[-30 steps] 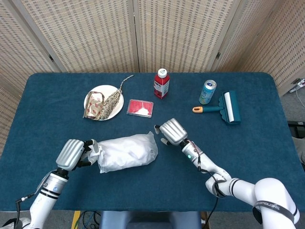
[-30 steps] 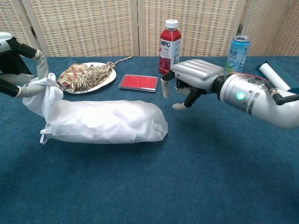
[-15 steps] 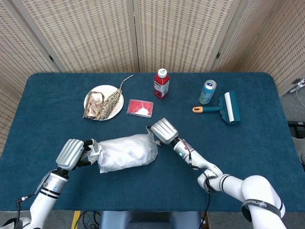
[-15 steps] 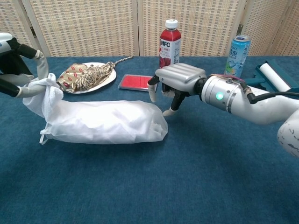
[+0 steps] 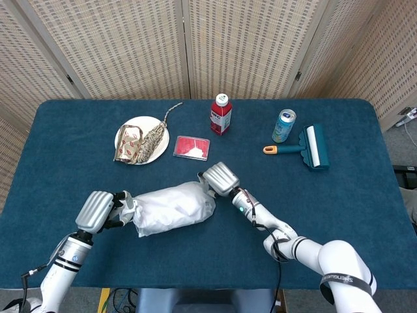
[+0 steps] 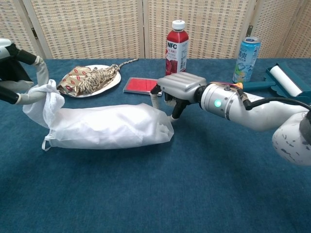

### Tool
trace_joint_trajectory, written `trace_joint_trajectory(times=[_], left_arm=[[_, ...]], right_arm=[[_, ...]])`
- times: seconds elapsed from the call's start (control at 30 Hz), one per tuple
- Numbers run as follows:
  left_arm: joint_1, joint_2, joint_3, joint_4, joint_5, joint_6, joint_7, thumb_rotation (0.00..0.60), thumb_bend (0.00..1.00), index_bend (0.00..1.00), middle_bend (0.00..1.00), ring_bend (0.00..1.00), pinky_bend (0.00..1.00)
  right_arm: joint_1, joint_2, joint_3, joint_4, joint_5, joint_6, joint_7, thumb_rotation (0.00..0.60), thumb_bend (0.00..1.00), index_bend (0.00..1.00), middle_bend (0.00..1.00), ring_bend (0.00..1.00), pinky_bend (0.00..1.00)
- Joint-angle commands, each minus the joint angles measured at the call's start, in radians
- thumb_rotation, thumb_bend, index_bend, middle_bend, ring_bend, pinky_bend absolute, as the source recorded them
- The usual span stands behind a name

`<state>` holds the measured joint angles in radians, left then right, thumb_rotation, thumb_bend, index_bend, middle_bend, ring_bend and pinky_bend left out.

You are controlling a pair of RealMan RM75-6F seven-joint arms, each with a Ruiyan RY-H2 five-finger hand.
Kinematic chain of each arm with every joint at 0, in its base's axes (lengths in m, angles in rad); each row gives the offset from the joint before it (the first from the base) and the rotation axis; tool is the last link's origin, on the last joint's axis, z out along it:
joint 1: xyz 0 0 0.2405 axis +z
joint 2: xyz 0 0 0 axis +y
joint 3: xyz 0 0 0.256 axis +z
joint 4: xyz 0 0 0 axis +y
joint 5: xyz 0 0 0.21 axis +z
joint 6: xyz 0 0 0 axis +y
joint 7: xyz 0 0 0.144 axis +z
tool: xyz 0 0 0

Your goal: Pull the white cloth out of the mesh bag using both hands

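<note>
The white mesh bag (image 5: 171,210) (image 6: 73,138) lies lengthwise on the blue table, stuffed with the white cloth (image 6: 109,124), whose end sticks out of the bag's open left end. My left hand (image 5: 96,210) (image 6: 18,80) grips the bunched end of the cloth at the bag's left end, held a little off the table. My right hand (image 5: 219,178) (image 6: 181,86) is at the bag's closed right end. Its fingertips (image 6: 155,103) touch the top of that end, with finger and thumb still apart and no fabric plainly pinched.
Behind the bag are a white plate (image 5: 124,132) with a wrapped snack and a braided rope, a red card (image 5: 191,147), a red juice bottle (image 5: 220,114), a blue can (image 5: 284,125) and a teal lint roller (image 5: 311,147). Woven screens close off the back.
My right hand has moved left from beside the bag until its fingertips reach the bag's right end. The left hand keeps its hold on the cloth and has barely shifted.
</note>
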<state>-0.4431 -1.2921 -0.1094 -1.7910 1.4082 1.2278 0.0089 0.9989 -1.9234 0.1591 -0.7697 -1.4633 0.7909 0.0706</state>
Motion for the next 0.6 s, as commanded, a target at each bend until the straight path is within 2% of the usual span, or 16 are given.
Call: trace_joint_trajectory(times=[0.03,0.43,0.6], left_arm=[[0.001,0.0,0.001,0.002,0.001,0.001,-0.002,0.6,0.45,0.71,1.0,0.96,1.0],[0.007,0.0,0.003,0.008,0.005,0.004,-0.008,0.6,0.45,0.71,1.0,0.97,1.0],[0.01,0.001,0.002,0.013,0.001,0.005,-0.01,0.6,0.45,0.71,1.0,0.97,1.0]], right_arm=[[0.008,-0.009,-0.001,0.012,0.002,-0.009,0.008,0.6,0.26,0.49,1.0,1.0,1.0],[0.017,-0.027,-0.008,0.038,0.006,-0.018,0.021,0.6,0.51,0.51,1.0,1.0,1.0],[0.001,-0.008,-0.014,0.024,0.006,0.002,0.014,0.6,0.54,0.56,1.0,1.0,1.0]])
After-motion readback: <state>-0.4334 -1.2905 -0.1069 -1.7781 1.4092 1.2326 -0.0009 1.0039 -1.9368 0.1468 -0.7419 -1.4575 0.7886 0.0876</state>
